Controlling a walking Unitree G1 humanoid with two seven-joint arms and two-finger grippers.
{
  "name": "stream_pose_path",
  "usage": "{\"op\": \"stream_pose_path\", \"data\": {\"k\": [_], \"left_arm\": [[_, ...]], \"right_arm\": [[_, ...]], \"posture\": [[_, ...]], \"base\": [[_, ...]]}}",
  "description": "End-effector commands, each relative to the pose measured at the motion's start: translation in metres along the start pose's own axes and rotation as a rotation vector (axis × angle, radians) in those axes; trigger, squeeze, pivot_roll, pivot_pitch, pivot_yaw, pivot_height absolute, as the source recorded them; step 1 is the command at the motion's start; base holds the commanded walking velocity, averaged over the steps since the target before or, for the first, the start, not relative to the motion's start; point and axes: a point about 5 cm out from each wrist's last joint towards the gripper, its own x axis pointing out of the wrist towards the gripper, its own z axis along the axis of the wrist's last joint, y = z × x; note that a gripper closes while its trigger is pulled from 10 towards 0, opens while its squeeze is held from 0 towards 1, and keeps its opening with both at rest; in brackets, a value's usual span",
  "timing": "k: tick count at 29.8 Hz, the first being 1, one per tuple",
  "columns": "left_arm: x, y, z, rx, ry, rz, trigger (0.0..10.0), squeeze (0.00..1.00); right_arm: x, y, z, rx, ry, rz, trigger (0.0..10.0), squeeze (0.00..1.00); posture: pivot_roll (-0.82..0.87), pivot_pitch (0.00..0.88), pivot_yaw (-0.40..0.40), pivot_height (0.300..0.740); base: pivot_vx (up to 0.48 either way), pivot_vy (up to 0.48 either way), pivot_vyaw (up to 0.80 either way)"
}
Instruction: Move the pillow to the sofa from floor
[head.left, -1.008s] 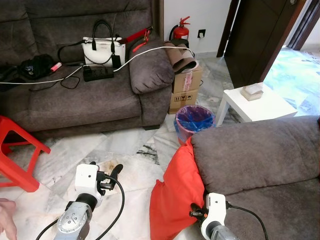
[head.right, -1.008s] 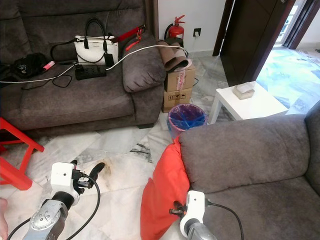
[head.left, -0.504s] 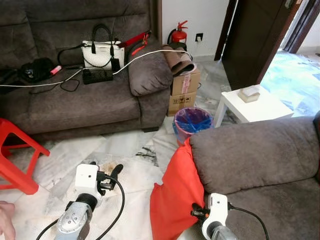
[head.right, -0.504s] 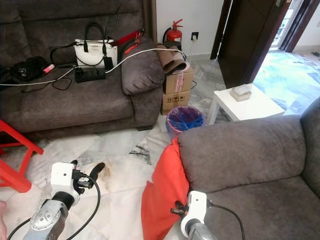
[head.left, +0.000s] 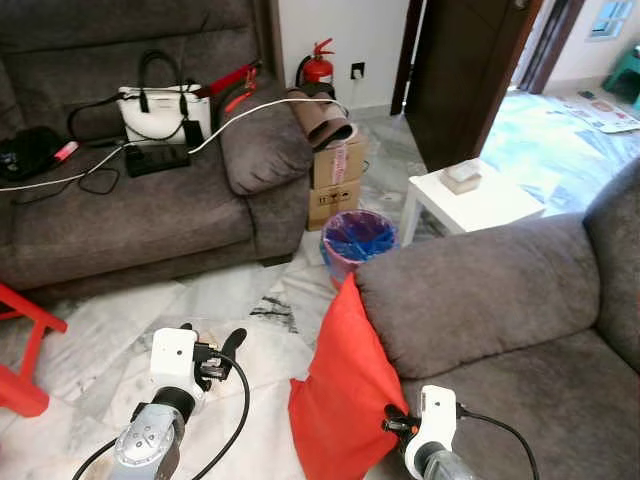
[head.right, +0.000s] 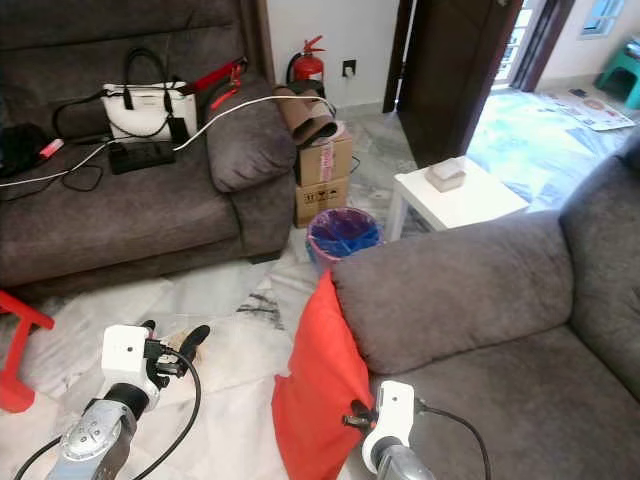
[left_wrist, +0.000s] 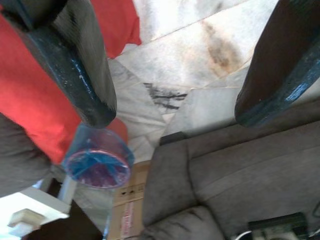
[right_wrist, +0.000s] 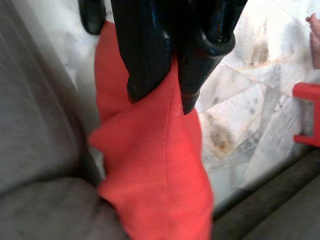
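Pillow (head.left: 345, 395), red and soft, is leaning upright on the floor (head.left: 250, 300) against the sofa (head.left: 480, 290) arm; it looks light and floppy. Right hand (right_wrist: 167, 95) is pinching its fabric edge, fingers nearly closed; left hand (left_wrist: 172, 107) is hanging wide open, empty.

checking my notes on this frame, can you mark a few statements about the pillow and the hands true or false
1. The red pillow leans against the arm of the near grey sofa. True.
2. The right hand is shut on the pillow. True.
3. The left hand holds the pillow too. False: it is open over the marble floor, holding nothing.
4. The bin with the blue liner lies tipped over. False: it stands upright beside the cardboard boxes.
5. A white handbag sits on the far sofa. True.
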Motion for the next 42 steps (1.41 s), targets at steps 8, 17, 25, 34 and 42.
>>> {"op": "stream_pose_path", "data": {"k": [8, 17, 25, 34, 42], "left_arm": [[-0.0029, 0.0013, -0.0034, 0.001, 0.008, 0.006, 10.0, 0.0], [-0.0037, 0.0001, -0.0045, -0.002, 0.008, 0.004, 10.0, 0.0], [-0.0044, -0.0004, -0.0045, -0.005, 0.006, 0.003, 10.0, 0.0], [-0.005, -0.0007, -0.0046, -0.005, 0.006, 0.002, 10.0, 0.0], [-0.0049, -0.0015, -0.005, -0.007, 0.007, 0.0, 10.0, 0.0]], "right_arm": [[0.0037, 0.0051, 0.0155, -0.025, -0.066, 0.021, 10.0, 0.0], [0.0038, 0.0053, 0.016, -0.026, -0.069, 0.02, 10.0, 0.0], [0.0034, 0.0043, 0.0166, -0.018, -0.078, 0.019, 10.0, 0.0], [0.0026, 0.0032, 0.0147, -0.01, -0.077, 0.018, 10.0, 0.0], [0.0024, 0.0024, 0.0149, -0.012, -0.076, 0.017, 10.0, 0.0]], "posture": [[0.24, 0.129, 0.008, 0.74], [0.24, 0.129, 0.007, 0.74], [0.24, 0.131, 0.007, 0.74], [0.24, 0.133, 0.006, 0.74], [0.24, 0.133, 0.004, 0.74]], "base": [[0.0, 0.0, 0.0], [0.0, 0.0, 0.0], [0.0, 0.0, 0.0], [0.0, 0.0, 0.0], [0.0, 0.0, 0.0]]}}
